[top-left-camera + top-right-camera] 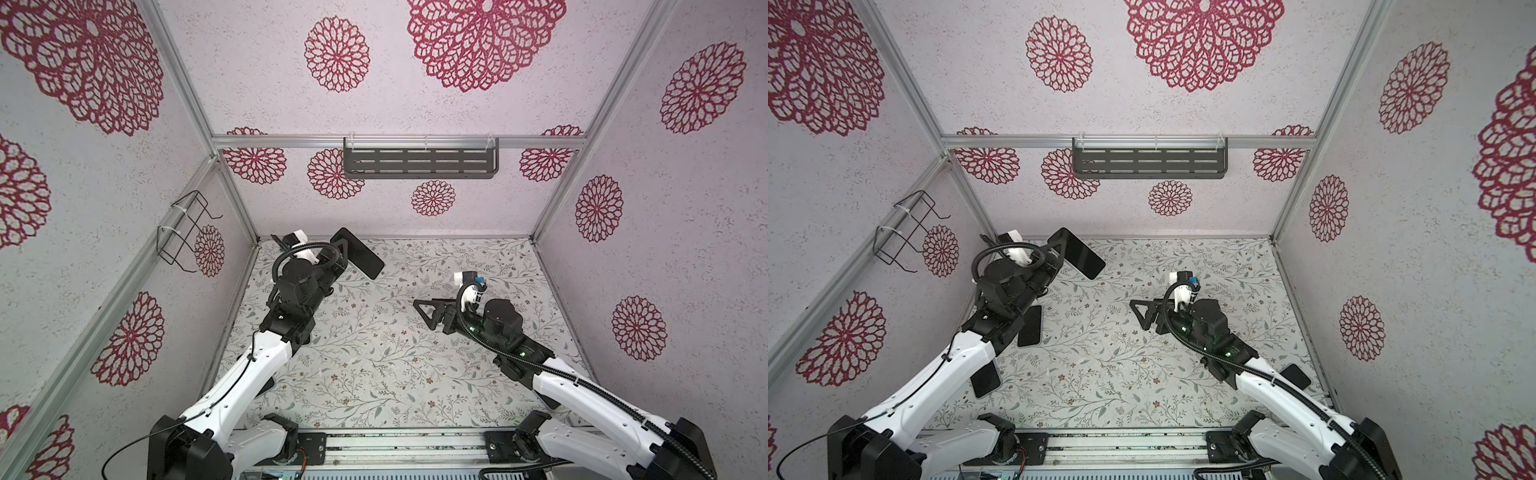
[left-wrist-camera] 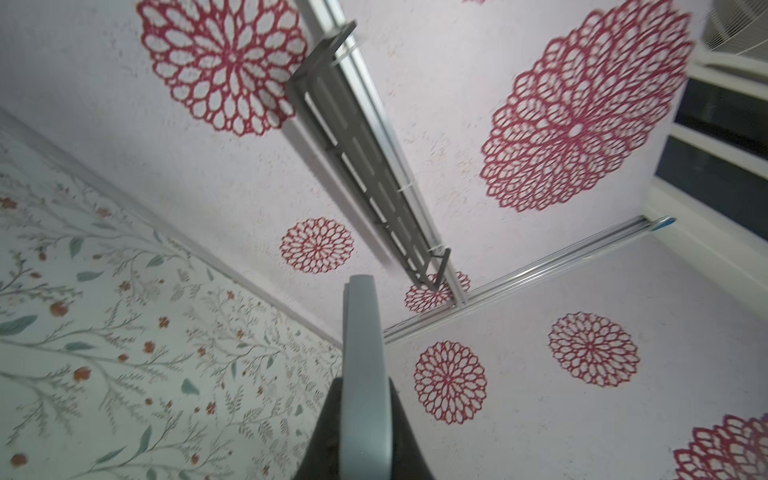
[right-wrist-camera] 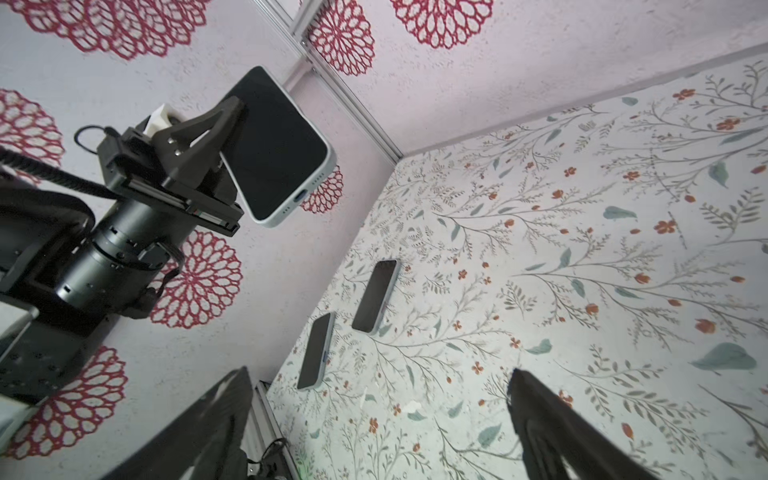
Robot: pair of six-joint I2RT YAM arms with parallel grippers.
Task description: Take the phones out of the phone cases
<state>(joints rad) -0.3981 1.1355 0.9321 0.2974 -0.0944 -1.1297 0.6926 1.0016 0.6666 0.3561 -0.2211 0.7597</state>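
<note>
Well, the left gripper is clamped tight on the phone, which hangs clear of the table near the back left corner in both top views, its glossy black glass showing from above. It is a flat slab with rounded corners. The right wrist view shows a smooth pale blue-grey rim round the glass, with a port slot and a row of small holes in the short end (whether that rim is the case or the phone's own body I cannot tell). In the left wrist view the same rim is a matte, softly curved band pinched between two dark, grainy plastic fingers. The right gripper stands wide apart and holds nothing, over the middle right of the table and well apart from the phone; its black fingers are open triangular frames. The table wears a pale printed cover of thin grey-green sprigs and small rust flowers. One spare handset and another handset, both dark and glossy with pale edges, lie flat on its left side.
</note>
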